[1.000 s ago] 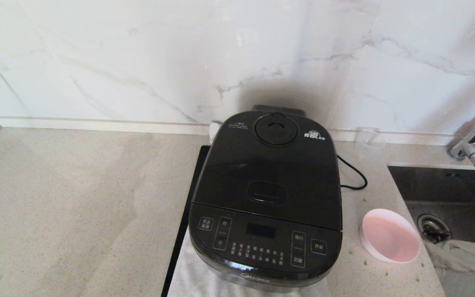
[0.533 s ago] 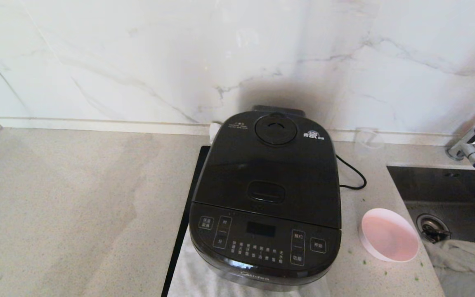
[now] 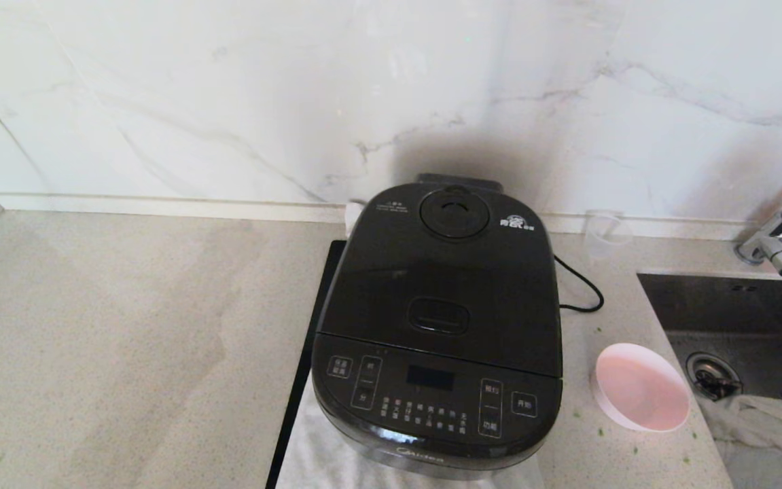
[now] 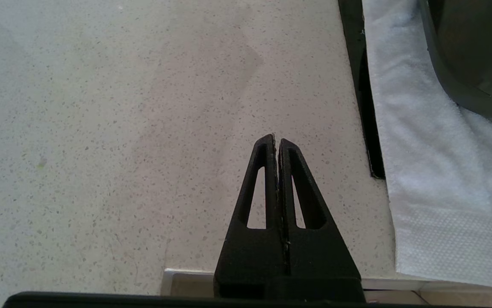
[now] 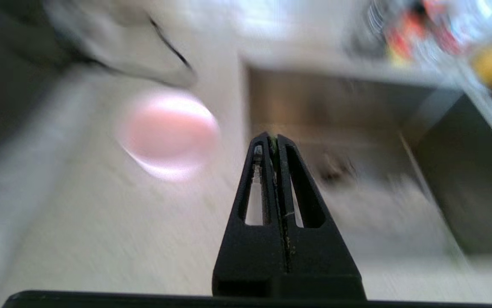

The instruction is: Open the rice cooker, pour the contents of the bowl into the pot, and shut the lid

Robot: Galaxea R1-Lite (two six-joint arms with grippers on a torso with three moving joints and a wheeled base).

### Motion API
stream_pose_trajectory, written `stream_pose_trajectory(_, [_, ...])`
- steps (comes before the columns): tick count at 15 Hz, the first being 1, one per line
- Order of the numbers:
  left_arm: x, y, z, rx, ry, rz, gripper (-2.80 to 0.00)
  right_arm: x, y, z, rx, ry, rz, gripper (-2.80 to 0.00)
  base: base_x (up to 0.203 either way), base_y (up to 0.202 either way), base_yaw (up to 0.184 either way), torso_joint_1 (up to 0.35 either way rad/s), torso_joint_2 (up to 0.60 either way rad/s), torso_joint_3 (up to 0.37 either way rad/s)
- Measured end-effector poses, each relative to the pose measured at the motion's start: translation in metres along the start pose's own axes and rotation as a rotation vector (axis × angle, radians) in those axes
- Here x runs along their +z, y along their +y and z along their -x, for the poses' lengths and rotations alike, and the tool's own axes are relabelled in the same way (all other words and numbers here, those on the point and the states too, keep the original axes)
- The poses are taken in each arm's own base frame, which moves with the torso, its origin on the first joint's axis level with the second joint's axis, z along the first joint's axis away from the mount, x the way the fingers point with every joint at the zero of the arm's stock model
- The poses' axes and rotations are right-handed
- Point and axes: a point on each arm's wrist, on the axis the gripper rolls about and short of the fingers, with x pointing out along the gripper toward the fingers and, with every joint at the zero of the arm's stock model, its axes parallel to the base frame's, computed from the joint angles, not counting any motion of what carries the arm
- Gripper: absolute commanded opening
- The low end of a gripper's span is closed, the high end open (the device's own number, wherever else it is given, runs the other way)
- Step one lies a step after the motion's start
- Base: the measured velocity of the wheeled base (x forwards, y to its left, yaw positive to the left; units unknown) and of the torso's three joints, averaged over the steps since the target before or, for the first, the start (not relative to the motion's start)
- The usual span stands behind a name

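While the lid (image 3: 441, 272) stays shut, the bowl (image 3: 642, 387) has not moved.

Our left black two-fingered end effector (image 4: 276, 143) hangs over the speckled beige desk (image 4: 100, 128), fingers pressed together. Our right black end effector (image 5: 271, 141) is likewise closed.

The left gripper (image 4: 276, 141) has two matte black, tapering fingers, each with a long triangular cut-out. The right gripper (image 5: 271, 139) looks the same. A black bar lies behind each base.
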Motion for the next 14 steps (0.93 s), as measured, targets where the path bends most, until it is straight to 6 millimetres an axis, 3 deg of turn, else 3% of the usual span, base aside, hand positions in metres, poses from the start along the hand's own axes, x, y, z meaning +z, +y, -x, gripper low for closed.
stream_pose_trajectory(4, [0.0, 0.0, 0.0, 0.0, 0.0, 0.004, -2.8, -0.021, 0.005, 0.001, 0.197, 0.16, -0.005, -2.8, 0.0, 0.0, 0.0, 0.0, 0.0, 0.0])
stream_pose_trajectory(14, [0.0, 0.0, 0.0, 0.0, 0.0, 0.004, -2.8, -0.023, 0.006, 0.0, 0.202, 0.154, -0.016, -2.8, 0.0, 0.0, 0.0, 0.0, 0.0, 0.0])
